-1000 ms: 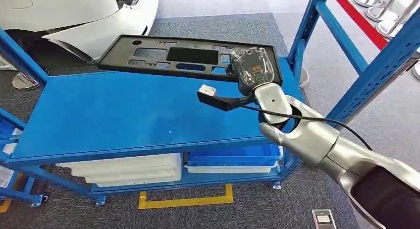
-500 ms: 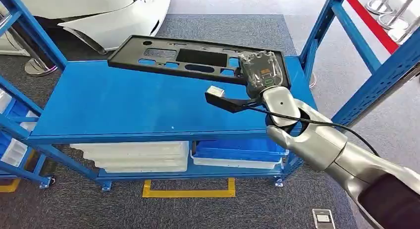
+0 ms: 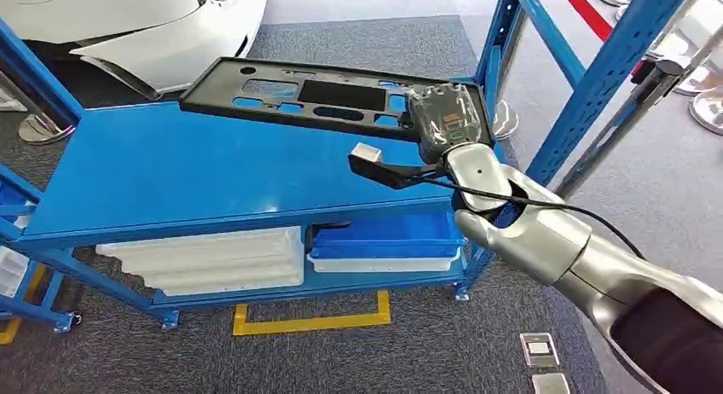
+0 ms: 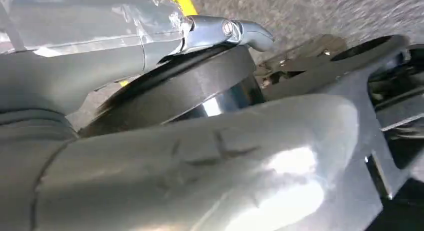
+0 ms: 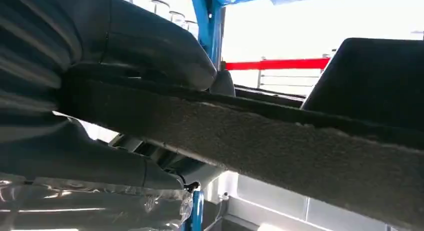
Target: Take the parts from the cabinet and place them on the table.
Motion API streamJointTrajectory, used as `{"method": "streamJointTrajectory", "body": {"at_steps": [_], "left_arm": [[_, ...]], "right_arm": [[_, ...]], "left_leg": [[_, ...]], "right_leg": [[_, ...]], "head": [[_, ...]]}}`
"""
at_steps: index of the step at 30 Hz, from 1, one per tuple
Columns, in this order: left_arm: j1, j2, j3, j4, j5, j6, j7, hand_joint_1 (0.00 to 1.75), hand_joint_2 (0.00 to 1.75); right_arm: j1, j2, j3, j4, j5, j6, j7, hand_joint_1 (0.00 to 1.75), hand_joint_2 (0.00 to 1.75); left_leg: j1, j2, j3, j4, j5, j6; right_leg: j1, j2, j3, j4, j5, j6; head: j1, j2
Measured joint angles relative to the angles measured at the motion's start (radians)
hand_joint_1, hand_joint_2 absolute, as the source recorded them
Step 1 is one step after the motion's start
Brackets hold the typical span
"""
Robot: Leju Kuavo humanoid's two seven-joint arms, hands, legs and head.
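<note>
Fingers (image 5: 150,46) of my right hand (image 3: 445,121) clamp the near end of the black panel (image 3: 315,95), thumb under its edge. From the grip, the panel stretches away over the far side of the blue table (image 3: 196,176). My left hand (image 4: 125,46): I cannot tell its state.

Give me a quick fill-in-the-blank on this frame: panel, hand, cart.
1. The right hand grips the black panel at its ____ end.
2. The panel is above the cart's ____ shelf.
3. The lower shelf's bin is ____.
4. Beyond the cart is a ____ car.

Missing: right; top; blue; white
</note>
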Motion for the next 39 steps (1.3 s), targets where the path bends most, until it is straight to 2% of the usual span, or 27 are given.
{"method": "streamJointTrajectory", "body": {"at_steps": [1, 2, 3, 6, 7, 8, 10, 11, 12, 14, 16, 17, 18, 19, 21, 22, 23, 26, 27, 29, 31, 32, 33, 36, 37, 38, 39], "left_arm": [[0.004, 0.0, 0.0, 0.0, 0.0, 0.0, 0.0, 0.0, 0.0], [0.005, 0.0, 0.0, 0.0, 0.0, 0.0, 0.0, 0.0, 0.0], [0.006, -0.001, 0.0, 0.0, 0.002, -0.001, 0.0, 0.0, 0.0], [0.007, -0.002, 0.0, 0.0, 0.003, -0.002, 0.0, 0.0, 0.0], [0.005, -0.003, 0.0, 0.0, 0.003, -0.002, 0.0, 0.0, 0.0], [0.005, -0.003, 0.0, 0.0, 0.003, -0.002, 0.0, 0.0, 0.0], [0.005, -0.003, 0.0, 0.0, 0.003, -0.002, 0.0, 0.0, 0.0], [0.005, -0.003, 0.0, 0.0, 0.003, -0.002, 0.0, 0.0, 0.0], [0.004, -0.003, 0.0, 0.0, 0.003, -0.002, 0.0, 0.0, 0.0], [0.004, -0.003, 0.0, 0.0, 0.003, -0.001, 0.0, 0.0, 0.0], [0.003, -0.003, 0.0, 0.0, 0.003, -0.001, 0.0, 0.0, 0.0], [0.002, -0.002, 0.0, 0.002, 0.003, 0.0, 0.0, 0.0, 0.0], [0.001, -0.002, 0.001, 0.002, 0.003, 0.0, 0.0, 0.0, 0.0], [0.001, -0.002, 0.001, 0.002, 0.003, 0.0, 0.0, 0.0, 0.0], [0.001, 0.0, 0.002, 0.004, 0.003, 0.001, 0.0, 0.0, 0.0], [0.001, 0.0, 0.002, 0.006, 0.003, 0.001, 0.0, 0.0, 0.0], [0.001, 0.0, 0.002, 0.006, 0.003, 0.001, 0.0, 0.0, 0.0], [-0.001, 0.0, 0.002, 0.006, 0.003, 0.0, 0.0, 0.0, 0.0], [-0.002, 0.0, 0.002, 0.006, 0.003, 0.0, 0.0, 0.0, 0.0], [-0.002, 0.0, 0.002, 0.006, 0.003, 0.0, 0.0, 0.0, 0.0], [0.0, -0.001, 0.002, 0.006, 0.002, 0.0, 0.002, 0.0, 0.0], [0.001, -0.001, 0.002, 0.006, 0.002, -0.001, 0.003, 0.0, 0.0], [0.004, -0.002, 0.002, 0.006, 0.001, -0.001, 0.003, 0.0, 0.0], [0.004, -0.002, 0.002, 0.006, 0.0, -0.002, 0.003, 0.0, 0.0], [0.004, -0.007, 0.002, 0.005, 0.0, -0.003, 0.003, 0.0, 0.0], [0.002, -0.006, 0.002, 0.006, 0.0, -0.002, 0.003, 0.0, 0.0], [0.003, -0.006, 0.002, 0.006, 0.0, -0.002, 0.003, 0.0, 0.0]], "right_arm": [[-0.001, 0.0, -0.002, 0.0, 0.003, 0.0, 0.003, 1.75, 1.75], [-0.002, 0.0, -0.003, 0.0, 0.005, 0.002, 0.008, 1.75, 1.75], [-0.003, 0.0, -0.003, 0.0, 0.006, 0.005, 0.011, 1.75, 1.75], [-0.003, -0.002, -0.003, 0.0, 0.008, 0.013, 0.017, 1.75, 1.75], [-0.003, -0.007, -0.003, 0.0, 0.008, 0.016, 0.019, 1.75, 1.75], [-0.003, -0.007, -0.003, 0.0, 0.007, 0.018, 0.021, 1.75, 1.75], [-0.003, -0.007, -0.003, -0.001, 0.007, 0.019, 0.023, 1.75, 1.75], [-0.003, -0.007, -0.003, -0.001, 0.007, 0.019, 0.023, 1.75, 1.75], [-0.002, -0.008, -0.003, -0.001, 0.007, 0.019, 0.024, 1.75, 1.75], [-0.002, -0.009, -0.003, -0.001, 0.007, 0.02, 0.024, 1.75, 1.75], [-0.002, -0.009, -0.003, -0.002, 0.007, 0.02, 0.026, 1.75, 1.75], [-0.004, -0.009, -0.003, -0.002, 0.007, 0.02, 0.028, 1.75, 1.75], [-0.005, -0.008, -0.004, -0.007, 0.007, 0.021, 0.029, 1.75, 1.75], [-0.002, -0.009, -0.004, -0.007, 0.008, 0.023, 0.03, 1.75, 1.75], [-0.003, -0.011, -0.004, -0.007, 0.009, 0.029, 0.034, 1.75, 1.75], [-0.003, -0.012, -0.004, -0.007, 0.009, 0.033, 0.036, 1.75, 1.75], [-0.005, -0.012, -0.004, -0.008, 0.01, 0.035, 0.037, 1.75, 1.75], [-0.006, -0.012, -0.003, -0.011, 0.009, 0.036, 0.039, 1.75, 1.75], [-0.006, -0.012, -0.003, -0.011, 0.009, 0.037, 0.04, 1.75, 1.75], [-0.006, -0.012, -0.003, -0.011, 0.008, 0.038, 0.043, 1.75, 1.75], [-0.006, -0.012, -0.003, -0.011, 0.006, 0.038, 0.043, 1.75, 1.75], [-0.006, -0.013, -0.003, -0.013, 0.006, 0.038, 0.044, 1.75, 1.75], [-0.008, -0.015, -0.004, -0.014, 0.006, 0.039, 0.046, 1.75, 1.75], [-0.004, -0.018, -0.004, -0.016, 0.004, 0.04, 0.046, 1.75, 1.75], [-0.002, -0.023, -0.004, -0.016, 0.004, 0.04, 0.046, 1.75, 1.75], [0.0, -0.026, -0.004, -0.016, 0.003, 0.041, 0.047, 1.75, 1.75], [0.0, -0.027, -0.004, -0.016, 0.003, 0.041, 0.046, 1.75, 1.75]], "left_leg": [[0.0, -0.017, 0.052, -0.086, 0.023, 0.008], [-0.001, -0.04, 0.076, -0.141, 0.009, 0.014], [0.0, -0.037, 0.074, -0.149, 0.021, 0.009], [-0.011, -0.021, 0.061, -0.17, 0.052, 0.027], [-0.005, -0.006, 0.06, -0.182, 0.068, 0.032], [-0.006, -0.004, 0.049, -0.187, 0.078, 0.041], [-0.006, 0.01, 0.024, -0.185, 0.096, 0.045], [-0.006, 0.016, 0.011, -0.184, 0.105, 0.045], [-0.006, 0.023, -0.003, -0.182, 0.114, 0.044], [-0.004, 0.037, -0.028, -0.175, 0.128, 0.04], [-0.002, 0.05, -0.051, -0.161, 0.135, 0.031], [-0.008, 0.056, -0.062, -0.153, 0.137, 0.027], [-0.009, 0.061, -0.066, -0.147, 0.142, 0.022], [-0.009, 0.064, -0.064, -0.147, 0.15, 0.016], [-0.007, 0.074, -0.065, -0.149, 0.16, 0.007], [-0.008, 0.066, -0.075, -0.146, 0.152, -0.001], [-0.006, 0.042, -0.083, -0.123, 0.116, -0.01], [-0.002, 0.017, -0.139, 0.095, -0.04, -0.016], [-0.003, 0.017, -0.145, 0.148, -0.058, -0.015], [-0.002, 0.016, -0.104, 0.134, -0.029, -0.008], [-0.002, 0.003, 0.004, -0.025, 0.034, 0.005], [-0.001, -0.029, 0.047, -0.106, 0.04, 0.012], [0.0, -0.045, 0.064, -0.144, 0.035, 0.016], [-0.01, -0.032, 0.052, -0.158, 0.056, 0.024], [-0.005, -0.02, 0.048, -0.181, 0.075, 0.03], [-0.003, -0.008, 0.04, -0.188, 0.09, 0.033], [-0.003, -0.001, 0.029, -0.19, 0.1, 0.043]], "right_leg": [[0.0, 0.005, -0.004, 0.0, 0.007, 0.003], [0.003, 0.008, -0.013, 0.0, 0.014, 0.009], [-0.002, 0.012, -0.017, -0.002, 0.025, 0.016], [-0.011, 0.025, -0.025, -0.018, 0.056, 0.041], [-0.012, 0.014, -0.031, -0.008, 0.035, 0.041], [-0.01, 0.0, -0.044, 0.018, -0.011, 0.043], [-0.013, -0.011, -0.084, 0.159, -0.124, 0.05], [-0.014, -0.011, -0.103, 0.236, -0.159, 0.053], [-0.016, -0.013, -0.109, 0.288, -0.161, 0.056], [-0.019, -0.017, -0.063, 0.258, -0.101, 0.063], [-0.021, -0.041, 0.055, 0.092, -0.048, 0.067], [-0.017, -0.069, 0.095, 0.016, -0.08, 0.067], [-0.006, -0.068, 0.113, -0.022, -0.087, 0.052], [-0.006, -0.063, 0.102, -0.012, -0.078, 0.043], [-0.006, -0.052, 0.096, -0.012, -0.071, 0.036], [-0.014, -0.049, 0.092, -0.023, -0.059, 0.02], [-0.013, -0.042, 0.082, -0.024, -0.049, 0.015], [-0.008, -0.026, 0.053, -0.021, -0.026, 0.001], [-0.006, -0.019, 0.043, -0.019, -0.018, 0.0], [-0.004, -0.004, 0.023, -0.014, -0.005, 0.0], [-0.003, 0.013, 0.008, -0.01, 0.007, 0.003], [-0.004, 0.019, 0.002, -0.01, 0.013, 0.007], [-0.002, 0.025, -0.007, -0.009, 0.024, 0.015], [-0.018, 0.041, -0.022, -0.026, 0.058, 0.039], [-0.012, 0.047, -0.03, -0.029, 0.063, 0.047], [-0.012, 0.022, -0.037, -0.016, 0.027, 0.048], [-0.012, 0.003, -0.049, 0.029, -0.033, 0.053]], "head": [[-0.002, 0.0], [-0.002, 0.0], [0.002, 0.0], [-0.009, 0.0], [-0.011, 0.0], [-0.005, 0.0], [0.001, 0.0], [0.002, 0.0], [0.004, 0.0], [0.005, 0.0], [0.002, 0.0], [0.004, 0.0], [0.007, 0.0], [0.002, 0.0], [0.001, 0.0], [0.003, 0.0], [0.0, 0.0], [-0.015, 0.0], [-0.015, 0.0], [-0.015, 0.0], [-0.016, 0.0], [-0.016, 0.0], [-0.013, 0.0], [-0.016, 0.0], [-0.018, 0.0], [-0.018, 0.0], [-0.007, 0.0]]}}
